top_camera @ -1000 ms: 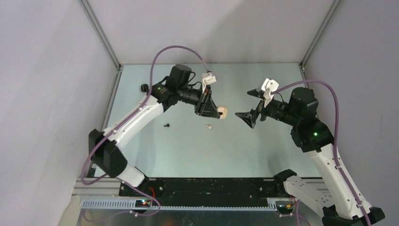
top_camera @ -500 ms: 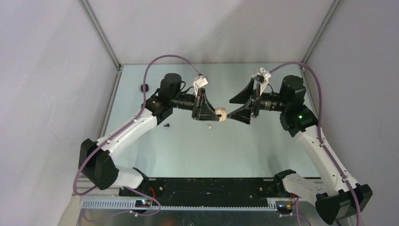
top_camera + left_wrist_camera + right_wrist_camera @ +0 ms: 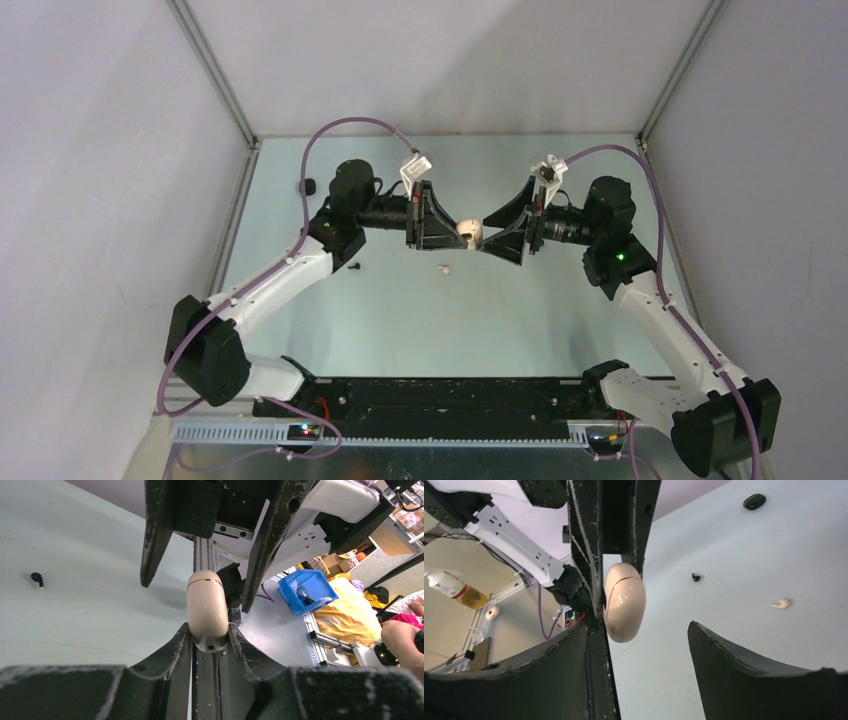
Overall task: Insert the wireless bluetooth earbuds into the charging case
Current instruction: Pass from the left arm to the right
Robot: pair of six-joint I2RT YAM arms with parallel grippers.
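Observation:
A beige rounded charging case (image 3: 470, 231) with a thin gold seam hangs above the table, and my left gripper (image 3: 458, 232) is shut on one end of it. In the left wrist view the case (image 3: 206, 605) stands up between that gripper's (image 3: 210, 636) fingers. My right gripper (image 3: 489, 231) faces it from the right, open, fingertips on either side of the case's free end (image 3: 624, 605) without touching; the case sits close to one finger (image 3: 566, 647). One white earbud (image 3: 443, 268) and one black earbud (image 3: 353, 266) lie on the table below.
A small dark rounded case (image 3: 307, 186) lies at the table's far left, and shows in the right wrist view too (image 3: 754, 501). The white earbud (image 3: 780, 603) and black earbud (image 3: 695, 577) lie on bare table. Grey walls enclose three sides.
My right arm has swung left up to the case, and its jaws have narrowed somewhat. The left arm has shifted slightly back with the case still held.

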